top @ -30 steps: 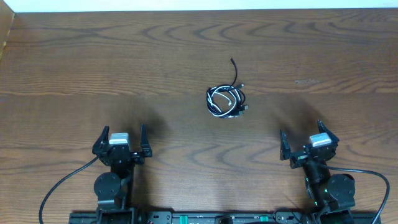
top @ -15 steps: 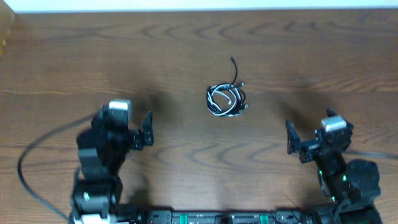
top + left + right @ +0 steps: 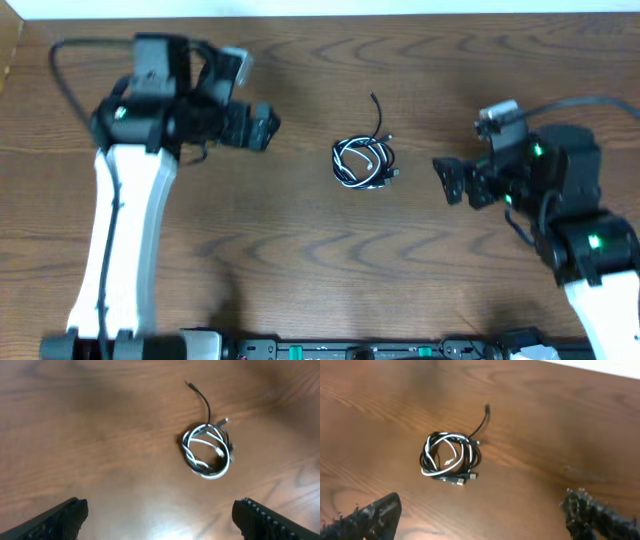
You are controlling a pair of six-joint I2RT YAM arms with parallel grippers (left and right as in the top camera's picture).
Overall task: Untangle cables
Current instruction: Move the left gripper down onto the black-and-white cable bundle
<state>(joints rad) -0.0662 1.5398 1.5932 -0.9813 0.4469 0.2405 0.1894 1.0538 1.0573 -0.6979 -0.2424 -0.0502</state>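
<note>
You are at the approach step, and no cord is taken yet. The small coil of thin black and white cables (image 3: 363, 163) lies flat near the middle of the dark brown wooden tabletop (image 3: 320, 280). It is between your two arms and touches neither of them. One loose black end (image 3: 378, 108) sticks out of the coil toward the far edge.

Your left hand (image 3: 160, 510) is wide open and empty, and it looks down on the coil from the left side. Your right hand (image 3: 482, 507) is also wide open and empty, and it faces the coil from the right.

I think the next move needs one hand to come down and pinch a single strand, perhaps the loose black end, while the other hand holds the rest. The cords are thin and lie flat, so the fingers must come very low.

The tabletop is bare around the coil. Beyond its far edge only a pale strip (image 3: 300, 8) shows, and I cannot tell what it is.
</note>
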